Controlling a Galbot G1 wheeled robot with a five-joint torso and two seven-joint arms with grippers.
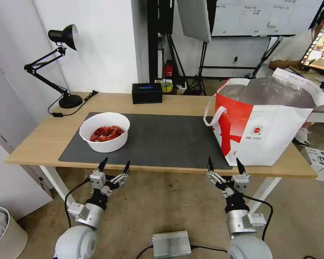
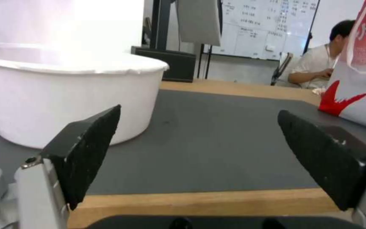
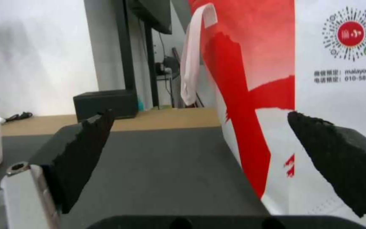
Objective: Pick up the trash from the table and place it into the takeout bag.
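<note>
A: What is seen from the head camera?

B: A white bowl (image 1: pixel 104 131) of red shells is set on the left part of the dark mat (image 1: pixel 162 138), on the wooden table (image 1: pixel 36 138). The takeout bag (image 1: pixel 264 122) is stood at the table's right end, its foil-lined mouth left wide open, presumably so trash can be dropped in from above. The left gripper (image 1: pixel 114 165) is held just off the near table edge, in front of the bowl, fingers spread. The right gripper (image 1: pixel 225 164) is held likewise near the bag's front corner, also spread. Nothing is gripped. A black box (image 1: pixel 147 92) and a desk lamp (image 1: pixel 63 54) are kept at the back.

A: And from the left wrist?

B: The bowl's side wall (image 2: pixel 64 101) is seen close ahead, slightly to one side of the gap between the parted fingers (image 2: pixel 87 152). The bowl is judged the likely first target.

A: The right wrist?

B: The bag's red-and-white side (image 3: pixel 276 79) is faced, with one strap handle (image 3: pixel 193 54) hanging loose. The fingers (image 3: pixel 79 156) are parted and empty above the mat.
</note>
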